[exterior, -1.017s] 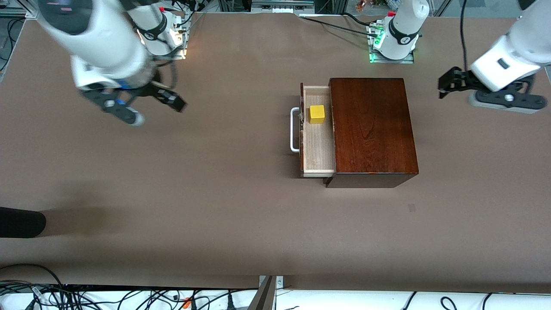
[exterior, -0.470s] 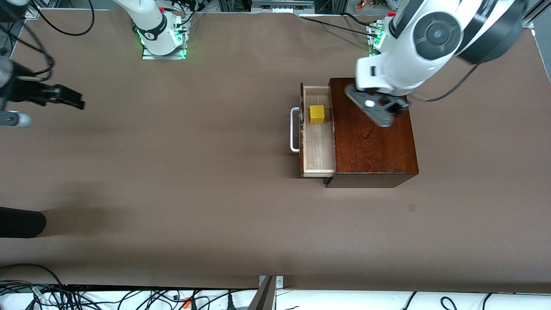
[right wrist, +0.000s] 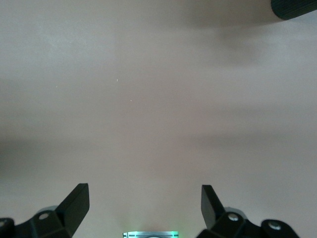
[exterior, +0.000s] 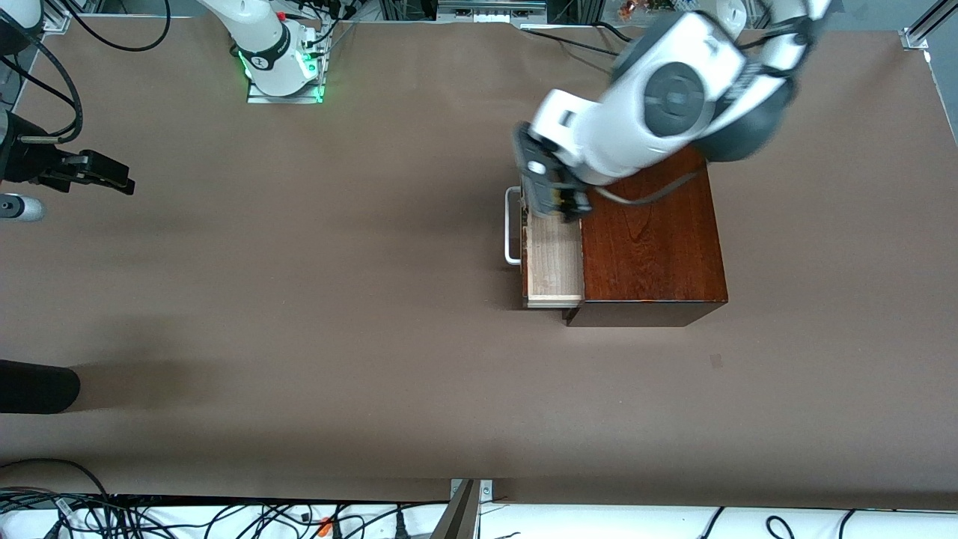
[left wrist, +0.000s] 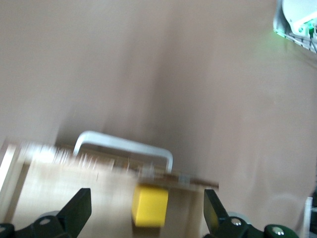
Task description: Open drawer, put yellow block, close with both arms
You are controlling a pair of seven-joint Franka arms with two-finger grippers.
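Note:
The drawer (exterior: 554,262) stands pulled out of the reddish-brown box (exterior: 651,239), its white handle (exterior: 511,228) toward the right arm's end of the table. My left gripper (exterior: 552,196) hangs over the drawer and hides the yellow block in the front view. The left wrist view shows the yellow block (left wrist: 149,206) lying in the pale tray, close to the drawer's front. It sits well below my wide-open fingers (left wrist: 79,204), which do not touch it. My right gripper (exterior: 105,176) waits open over bare table at the right arm's end, with nothing between its fingers (right wrist: 77,201).
A black rounded object (exterior: 37,385) pokes in at the table's edge at the right arm's end, nearer the front camera. Cables (exterior: 224,516) run along the near edge. The right arm's base (exterior: 281,64) glows green at the back.
My left arm has swung in from its end of the table, across the box's top, to over the open drawer. My right arm has pulled away to its own end of the table.

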